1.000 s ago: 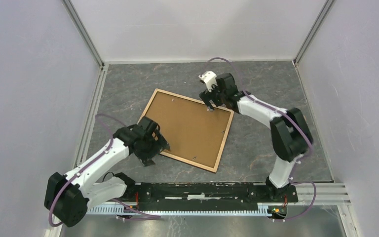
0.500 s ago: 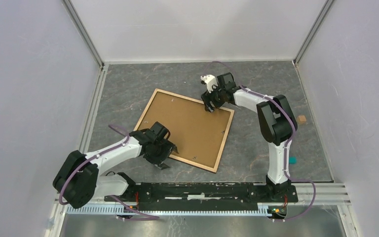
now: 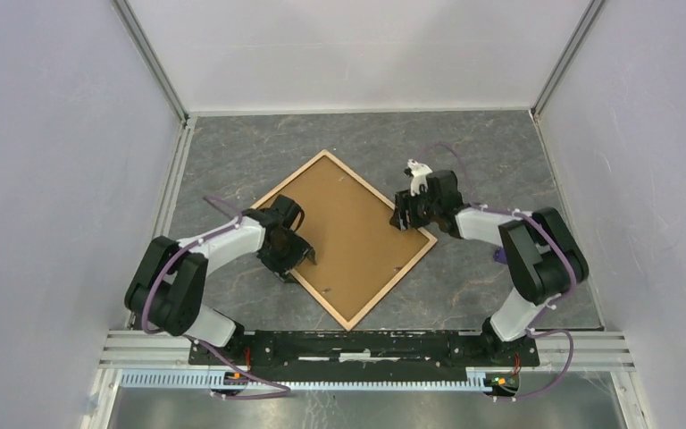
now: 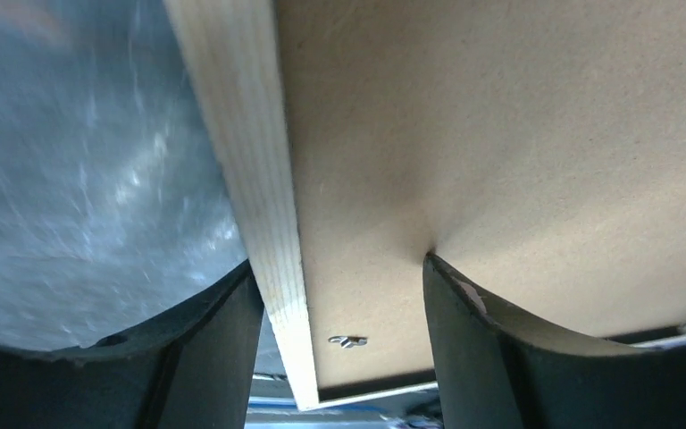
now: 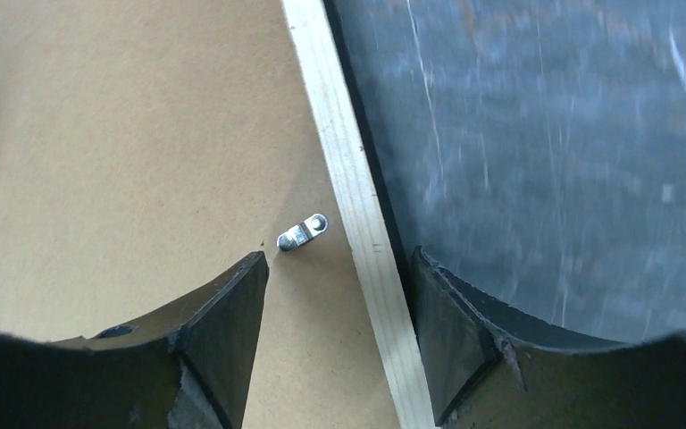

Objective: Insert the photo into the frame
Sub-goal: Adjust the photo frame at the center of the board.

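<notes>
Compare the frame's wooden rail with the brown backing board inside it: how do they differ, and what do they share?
The frame is pale, grained wood; the backing board is a darker, plain brown. The frame is a thin rail round the edge; the backing board is a broad flat panel filling the middle. Both are rectangular and lie flat on the table, turned cornerwise.

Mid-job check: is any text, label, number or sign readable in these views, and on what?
None readable in any view.
Backing board: plain brown, no print.
Frame rail: bare wood, no label.
Clip: no stamp that can be made out.
</notes>
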